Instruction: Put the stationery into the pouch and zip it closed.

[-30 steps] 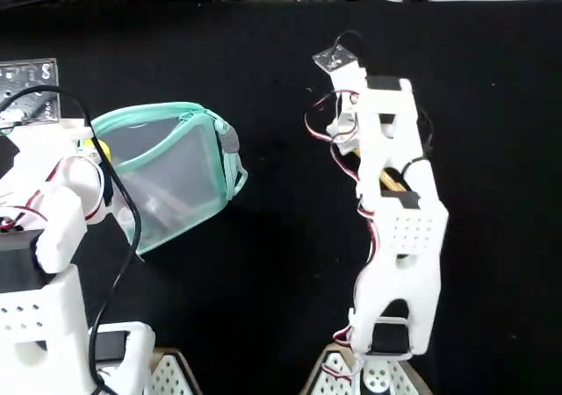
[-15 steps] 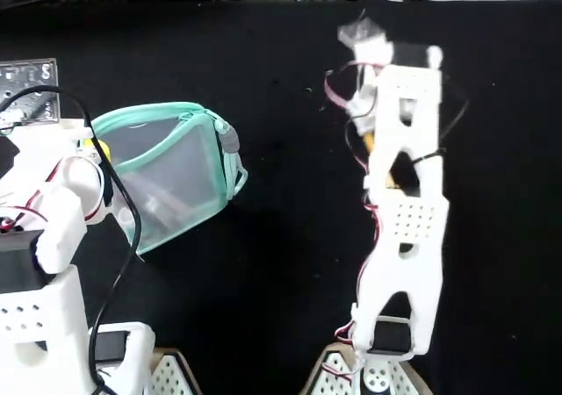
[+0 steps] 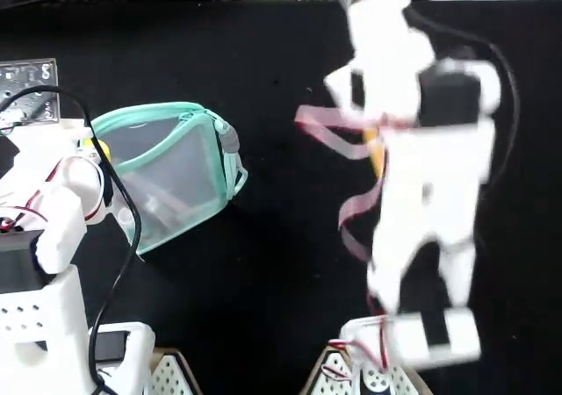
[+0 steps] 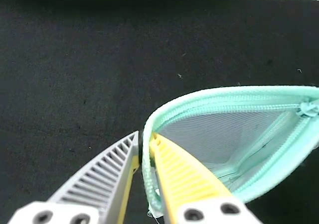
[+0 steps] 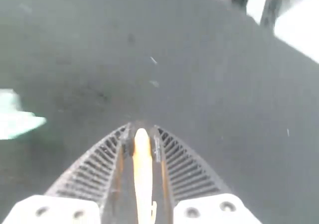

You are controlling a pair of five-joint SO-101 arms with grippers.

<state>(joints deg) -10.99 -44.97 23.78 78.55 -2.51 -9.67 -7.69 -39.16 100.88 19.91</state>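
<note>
A mint-green mesh pouch (image 3: 167, 171) lies open on the black cloth at the left. My left gripper (image 4: 145, 137) is shut on the pouch's (image 4: 224, 134) zipper rim, one finger inside and one outside; from above it (image 3: 98, 149) sits at the pouch's left end. My right arm (image 3: 421, 149) is raised high over the right half of the table. Its gripper (image 5: 142, 130) is shut on a thin yellow-orange pen (image 5: 142, 169) that lies lengthwise between the fingers. A corner of the pouch (image 5: 15, 119) shows far off in the right wrist view.
The camera's circuit board shows at the left edge on my left arm. Black cloth (image 3: 281, 263) covers the table between the arms. Cables and a pale wall run along the far edge.
My right arm has lifted off the cloth and swung up and back with the pen in its gripper. The left arm and the pouch have stayed put.
</note>
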